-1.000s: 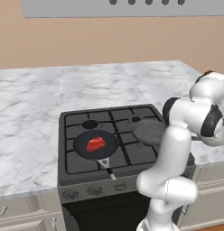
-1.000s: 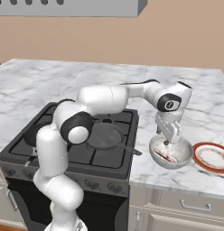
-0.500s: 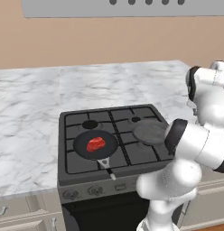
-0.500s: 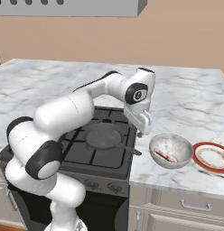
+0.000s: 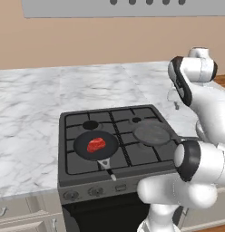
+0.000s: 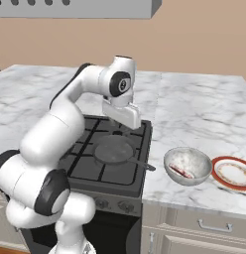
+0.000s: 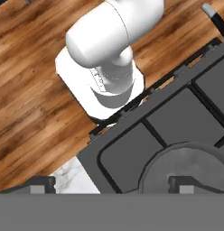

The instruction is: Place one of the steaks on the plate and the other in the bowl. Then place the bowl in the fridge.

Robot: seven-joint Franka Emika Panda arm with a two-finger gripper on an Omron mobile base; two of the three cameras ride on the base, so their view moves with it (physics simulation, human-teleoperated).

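One marbled steak (image 6: 181, 171) lies in the bowl (image 6: 187, 165) on the counter, just beside the bare plate (image 6: 234, 172); the plain red steak (image 5: 96, 144) sits in a dark pan (image 5: 95, 146) on the stove's front left burner. My claw (image 7: 112, 185) hangs wide and empty above the grey pan (image 6: 114, 152). Next, I judge, I reach down toward the grey pan.

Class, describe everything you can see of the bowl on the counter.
The bowl is small, deep and round, whitish-grey with a mottled, speckled surface. It stands upright on the marble counter, right of the stove, close beside the red-rimmed plate. A marbled steak lies inside, against its bottom. Nothing grips it.
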